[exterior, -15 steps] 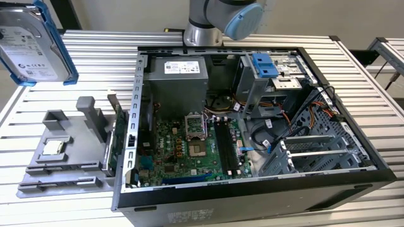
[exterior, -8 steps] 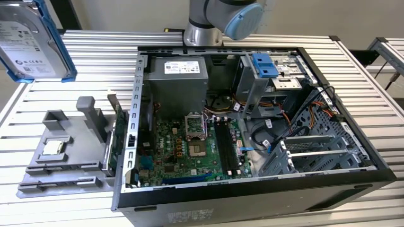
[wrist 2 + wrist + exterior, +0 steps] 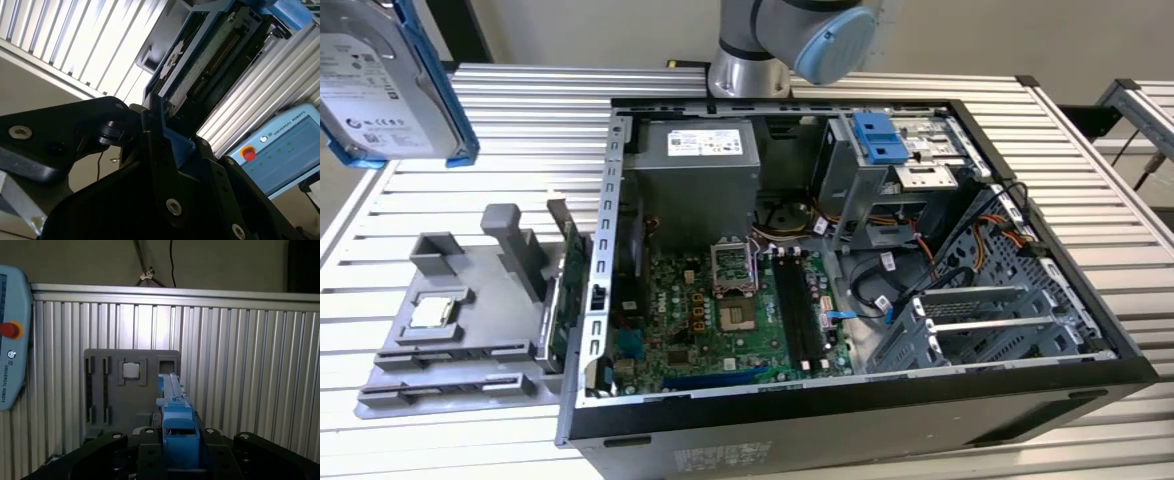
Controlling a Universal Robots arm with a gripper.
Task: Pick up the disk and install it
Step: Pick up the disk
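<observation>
The disk (image 3: 380,85), a silver-grey drive with a white label in a blue bracket, hangs high over the table at the exterior view's far left, above the grey fixture (image 3: 454,320). In the first wrist view the disk (image 3: 172,390) stands edge-on, and my gripper (image 3: 179,442) is shut on its blue bracket, with black fingers (image 3: 149,450) on either side. The second wrist view shows the disk (image 3: 210,55) from its circuit-board side, with my gripper (image 3: 172,145) clamped on the bracket's end. The blue-fronted drive cage (image 3: 881,140) sits at the back of the open computer case (image 3: 854,390).
The grey fixture (image 3: 132,390) holds a small square CPU chip (image 3: 131,370). The robot arm's base (image 3: 774,40) stands behind the case. A teach pendant (image 3: 285,145) lies on the ribbed aluminium table (image 3: 494,130). Cables and a motherboard (image 3: 720,320) fill the case.
</observation>
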